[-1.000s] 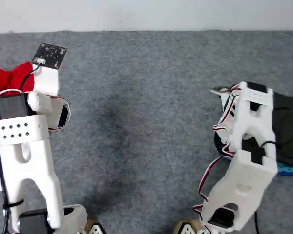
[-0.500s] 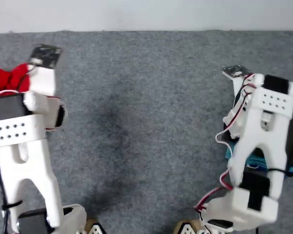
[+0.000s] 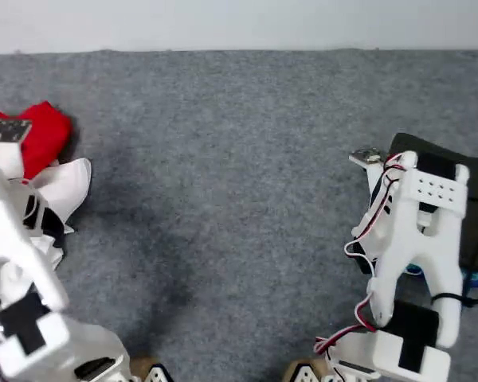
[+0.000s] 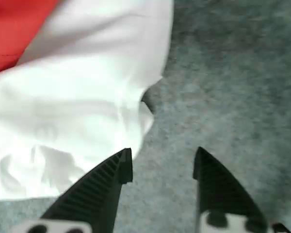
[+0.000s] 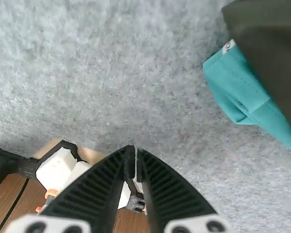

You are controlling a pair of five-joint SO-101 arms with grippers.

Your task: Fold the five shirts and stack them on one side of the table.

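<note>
A crumpled white shirt point(image 3: 64, 187) lies at the table's left edge, with a red shirt point(image 3: 36, 131) just behind it. My left gripper point(image 4: 162, 165) hangs open over the grey mat beside the white shirt point(image 4: 77, 107), one finger point(image 4: 111, 179) over its hem; nothing is between the fingers. The red shirt point(image 4: 14, 29) shows beyond. At the right, a folded dark shirt point(image 3: 474, 183) rests on a teal shirt point(image 3: 414, 269). My right gripper point(image 5: 135, 154) is shut and empty near the front table edge, apart from the teal shirt point(image 5: 242, 97) and dark shirt point(image 5: 271, 43).
Grey mat point(image 3: 239, 175) covers the table. The left arm point(image 3: 16, 239) stands over the left pile and the right arm point(image 3: 418, 231) partly covers the right stack. An arm base and wooden floor point(image 5: 19, 194) show past the front edge.
The left arm swung left and down, uncovering the white shirt. The right arm lifted off the dark stack and drew back toward the front edge.
</note>
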